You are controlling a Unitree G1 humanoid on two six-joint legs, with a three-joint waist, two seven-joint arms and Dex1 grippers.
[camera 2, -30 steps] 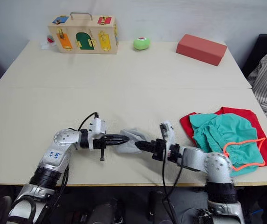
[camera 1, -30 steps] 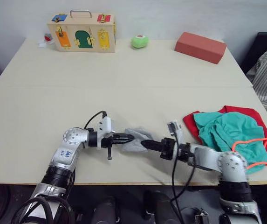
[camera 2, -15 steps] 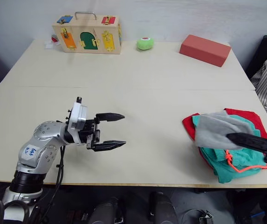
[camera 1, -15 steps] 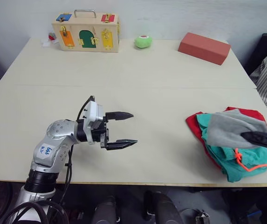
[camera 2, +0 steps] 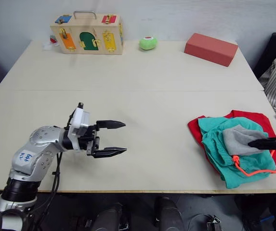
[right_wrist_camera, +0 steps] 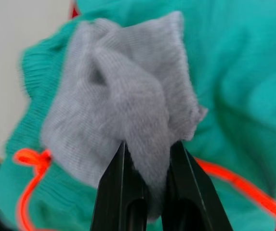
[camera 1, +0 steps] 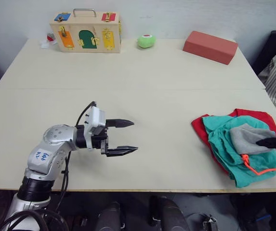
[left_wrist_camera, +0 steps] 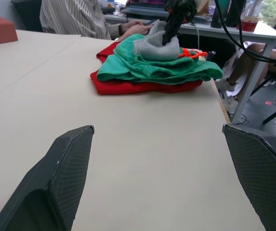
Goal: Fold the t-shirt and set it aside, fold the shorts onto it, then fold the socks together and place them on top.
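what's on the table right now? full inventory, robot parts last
t-shirt: 1, red, table's right side, bottom of the pile
shorts: 1, teal with orange drawstring, on the t-shirt
socks: grey bundle, on the shorts
toy box: 1, wooden with coloured doors, far left
ball: 1, green, far edge, middle
block: 1, red, far right
table: cream
person: striped sleeve, beyond the table's right edge
left gripper: open, over bare table
right gripper: shut on the socks

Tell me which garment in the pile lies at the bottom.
The red t-shirt, directly on the table; the teal shorts lie over it, the grey socks on top.
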